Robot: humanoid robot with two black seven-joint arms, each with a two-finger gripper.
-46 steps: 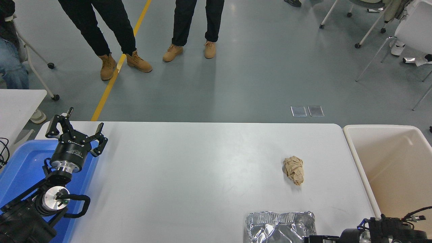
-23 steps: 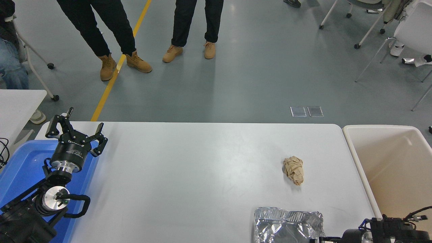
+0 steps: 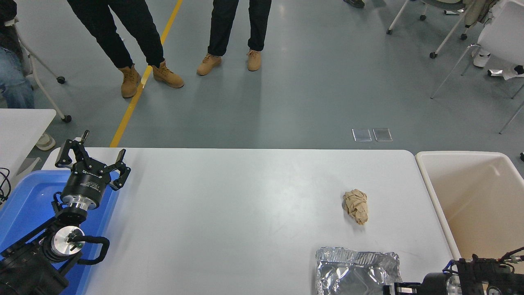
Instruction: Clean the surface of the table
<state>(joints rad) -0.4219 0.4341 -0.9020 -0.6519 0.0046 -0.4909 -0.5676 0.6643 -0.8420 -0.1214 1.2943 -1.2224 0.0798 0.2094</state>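
Observation:
The table surface [image 3: 229, 213] is a wide matte white top. On its right part lies a crumpled brown paper ball [image 3: 355, 206]. A crumpled foil tray [image 3: 356, 272] sits at the near edge, right of centre, partly cut off by the picture's bottom. My right gripper [image 3: 395, 289] comes in low from the bottom right and meets the tray's right side, shut on it; its fingers are mostly out of frame. My left gripper [image 3: 95, 155] stays parked open at the lower left.
A blue bin [image 3: 24, 205] stands under the left arm at the table's left end. A beige bin [image 3: 479, 205] stands just off the right end. Two people in tan boots [image 3: 166, 76] stand on the floor beyond the far edge. Chairs fill the top right.
The foil tray has slid to the right along the near edge, together with my right arm. The paper ball and the left arm have not moved.

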